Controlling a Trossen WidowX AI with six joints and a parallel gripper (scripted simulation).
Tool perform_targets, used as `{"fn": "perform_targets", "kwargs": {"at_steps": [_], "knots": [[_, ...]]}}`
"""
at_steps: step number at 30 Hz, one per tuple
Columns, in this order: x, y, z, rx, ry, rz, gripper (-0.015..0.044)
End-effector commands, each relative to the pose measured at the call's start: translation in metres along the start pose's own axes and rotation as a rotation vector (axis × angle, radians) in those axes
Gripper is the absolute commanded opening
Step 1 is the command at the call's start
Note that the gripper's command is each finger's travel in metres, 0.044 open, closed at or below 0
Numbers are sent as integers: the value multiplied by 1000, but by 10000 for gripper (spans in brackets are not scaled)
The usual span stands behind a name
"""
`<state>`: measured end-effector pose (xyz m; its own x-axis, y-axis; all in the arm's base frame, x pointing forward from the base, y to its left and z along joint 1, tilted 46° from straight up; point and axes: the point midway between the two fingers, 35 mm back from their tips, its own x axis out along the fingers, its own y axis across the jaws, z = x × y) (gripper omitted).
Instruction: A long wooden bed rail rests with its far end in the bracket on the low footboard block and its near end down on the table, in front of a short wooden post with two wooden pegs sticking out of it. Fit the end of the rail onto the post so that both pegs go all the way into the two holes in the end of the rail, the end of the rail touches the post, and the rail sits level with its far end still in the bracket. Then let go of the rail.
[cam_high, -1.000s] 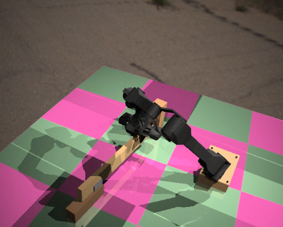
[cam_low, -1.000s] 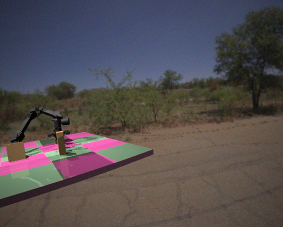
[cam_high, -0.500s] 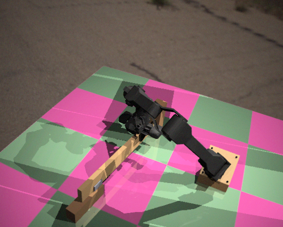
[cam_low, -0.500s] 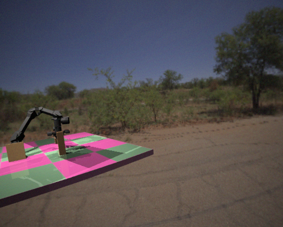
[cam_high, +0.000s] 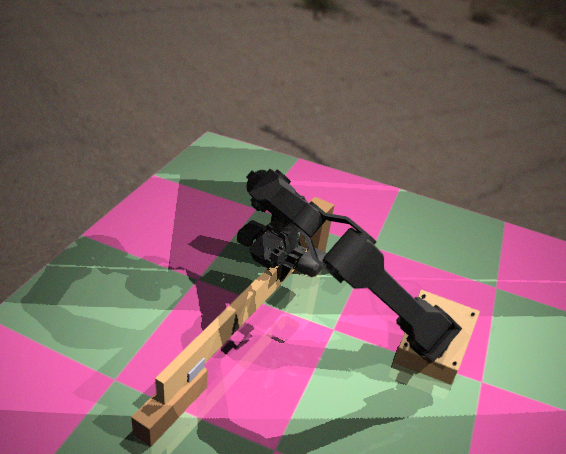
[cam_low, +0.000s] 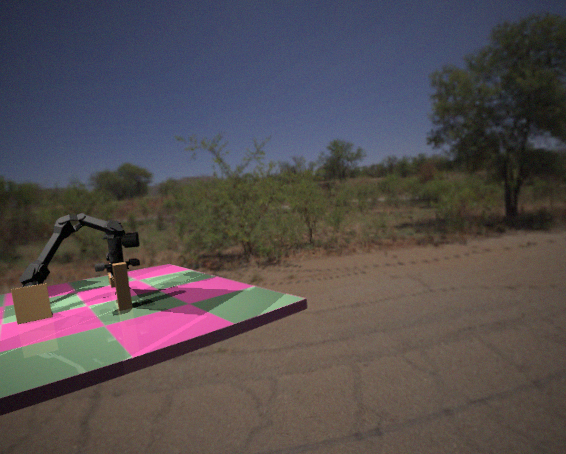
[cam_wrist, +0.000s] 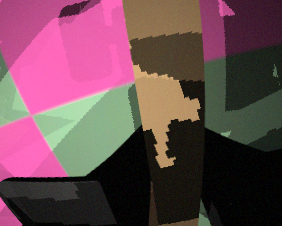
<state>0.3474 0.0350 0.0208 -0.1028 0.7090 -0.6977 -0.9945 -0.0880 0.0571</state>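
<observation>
The long wooden rail runs from the low footboard block toward the wooden post. Its far end sits over the block, beside the pale metal bracket plate. My gripper is shut on the rail near its post end, with one dark finger on each side. The rail looks roughly level, but its exact tilt cannot be told. The post stands upright just beyond the gripper. The pegs, the holes and any gap between rail and post are hidden behind the gripper and the post.
The arm's wooden base block stands to the right in the top view. The arm reaches from it over to the post end of the rail. Shadows cross the pink and green checkered table.
</observation>
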Motion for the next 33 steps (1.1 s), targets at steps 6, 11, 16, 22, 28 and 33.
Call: {"fn": "perform_targets", "kwargs": {"at_steps": [6, 11, 16, 22, 28, 33], "knots": [[2, 1, 0, 7, -6, -5, 0], [1, 1, 0, 7, -6, -5, 0], [-1, 2, 0, 7, -6, -5, 0], [-1, 2, 0, 7, -6, -5, 0], [0, 2, 0, 7, -6, -5, 0], [1, 2, 0, 7, -6, -5, 0]]}}
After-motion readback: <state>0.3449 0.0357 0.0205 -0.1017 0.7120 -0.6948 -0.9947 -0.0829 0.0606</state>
